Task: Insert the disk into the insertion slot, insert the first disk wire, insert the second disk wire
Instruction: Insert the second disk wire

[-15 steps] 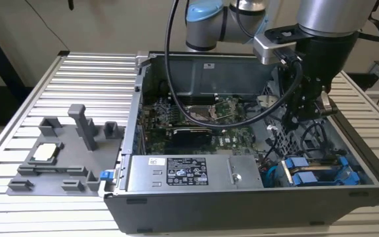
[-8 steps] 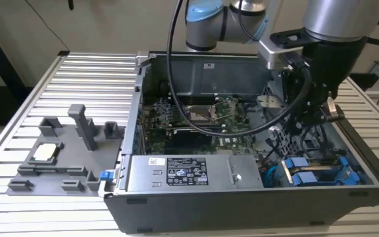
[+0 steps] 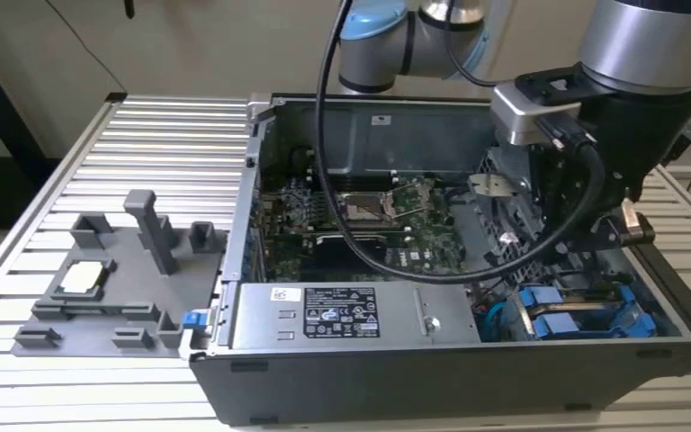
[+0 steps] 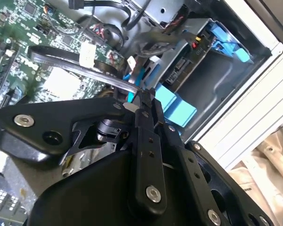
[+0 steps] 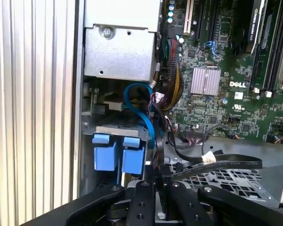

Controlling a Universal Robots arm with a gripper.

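On the exterior view's left, a grey fixture tray (image 3: 105,288) sits on the ribbed tabletop (image 3: 33,180). Right of it stands the open computer case (image 3: 442,378) with its green motherboard (image 3: 358,225). At the far right, the disk (image 3: 579,315) lies seated in the insertion slot (image 3: 669,306), blue handles up. The pincer (image 4: 142,96) is closed together on a flat black disk wire (image 4: 75,63) just beside the handles. I judge the wire light, floppy, best pinched at its stiff plug; the disk rigid, heavier.
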